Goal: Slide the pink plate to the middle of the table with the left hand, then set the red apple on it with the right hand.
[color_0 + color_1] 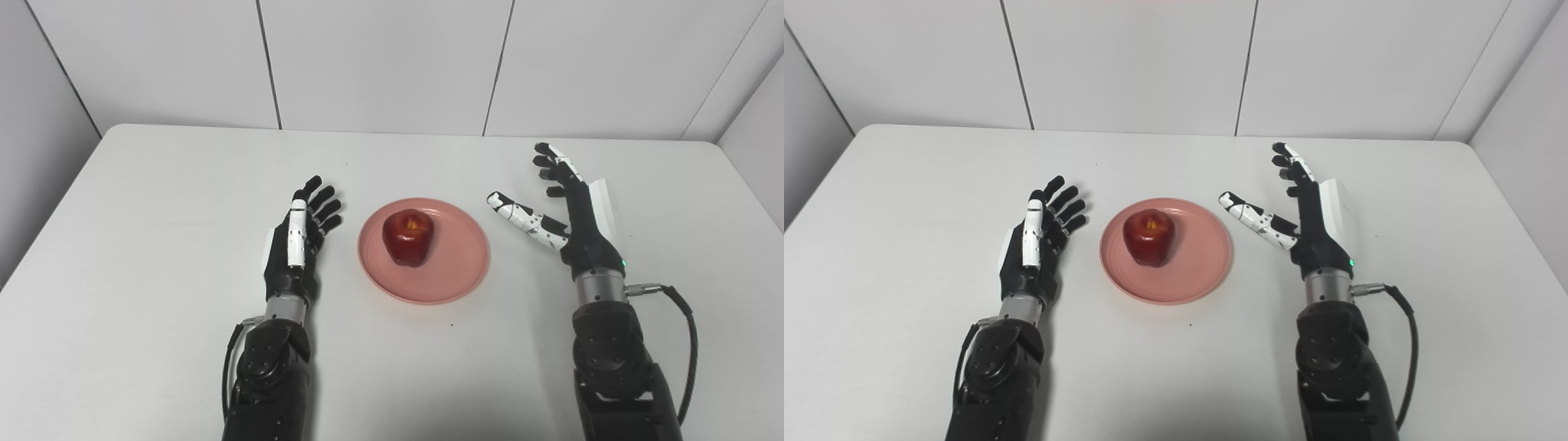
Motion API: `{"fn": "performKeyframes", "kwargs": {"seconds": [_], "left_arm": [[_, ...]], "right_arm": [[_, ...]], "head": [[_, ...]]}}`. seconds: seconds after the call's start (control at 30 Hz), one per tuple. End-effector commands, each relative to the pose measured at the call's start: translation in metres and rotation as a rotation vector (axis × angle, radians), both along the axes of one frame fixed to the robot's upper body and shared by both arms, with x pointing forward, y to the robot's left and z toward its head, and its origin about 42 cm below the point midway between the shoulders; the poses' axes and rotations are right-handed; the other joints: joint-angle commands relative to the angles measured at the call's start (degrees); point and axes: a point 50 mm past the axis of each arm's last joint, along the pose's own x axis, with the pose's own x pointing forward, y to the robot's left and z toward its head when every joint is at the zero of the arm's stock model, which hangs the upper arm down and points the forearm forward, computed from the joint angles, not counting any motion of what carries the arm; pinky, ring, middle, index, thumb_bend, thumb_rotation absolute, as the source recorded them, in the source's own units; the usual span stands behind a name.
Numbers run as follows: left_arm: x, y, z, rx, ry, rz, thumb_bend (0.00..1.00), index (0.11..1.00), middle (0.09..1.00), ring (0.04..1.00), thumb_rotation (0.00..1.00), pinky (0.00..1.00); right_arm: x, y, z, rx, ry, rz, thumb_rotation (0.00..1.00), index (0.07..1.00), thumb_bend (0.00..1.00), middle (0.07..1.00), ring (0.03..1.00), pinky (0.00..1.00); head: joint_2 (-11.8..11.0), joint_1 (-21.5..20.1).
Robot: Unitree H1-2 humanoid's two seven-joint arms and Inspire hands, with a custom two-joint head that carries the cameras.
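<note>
A pink plate [453,269] lies near the middle of the white table [153,202]. A red apple [408,237] stands upright on its left half, stem dimple up. My left hand [301,239] rests just left of the plate, open, fingers stretched away from me and touching nothing. To the right of the plate my right hand [566,208] is open too, fingers spread upward and thumb pointing toward the plate, a short gap from its rim. Neither hand holds anything.
White wall panels [380,61] rise behind the table's far edge. A black cable [689,331] loops off my right wrist. Bare tabletop surrounds the plate on every side.
</note>
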Motion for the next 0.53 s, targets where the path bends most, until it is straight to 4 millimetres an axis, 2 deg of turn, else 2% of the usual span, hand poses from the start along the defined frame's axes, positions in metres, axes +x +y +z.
{"fn": "performKeyframes", "kwargs": {"seconds": [0.0,0.13,0.27,0.4,0.5], "left_arm": [[0.003,0.001,0.001,-0.007,0.0,-0.006,0.41,0.847,0.854,0.832,1.0,0.82],[0.003,0.001,0.0,-0.001,0.0,-0.004,0.4,0.847,0.852,0.831,1.0,0.82],[0.002,0.002,0.0,-0.002,0.003,-0.008,0.4,0.848,0.854,0.833,1.0,0.82],[0.001,0.003,0.0,0.001,0.001,-0.015,0.4,0.849,0.856,0.834,1.0,0.83],[0.001,0.004,-0.001,0.003,0.0,-0.023,0.39,0.851,0.858,0.837,1.0,0.83]], "right_arm": [[0.003,-0.003,0.008,0.017,-0.082,0.01,0.71,0.839,1.0,0.812,0.796,0.74],[0.003,-0.007,-0.004,0.081,-0.053,0.022,0.79,0.837,0.97,0.82,0.806,0.75],[0.004,-0.009,-0.016,0.12,-0.029,0.05,0.94,0.852,0.9,0.846,0.832,0.78],[0.006,-0.01,-0.03,0.183,-0.029,0.084,0.99,0.861,0.84,0.849,0.829,0.77],[0.007,-0.012,-0.039,0.223,-0.031,0.098,1.0,0.864,0.82,0.856,0.839,0.76]], "head": [[0.1,0.07],[0.28,0.21],[0.36,0.31],[0.43,-0.04],[0.32,-0.39]]}}
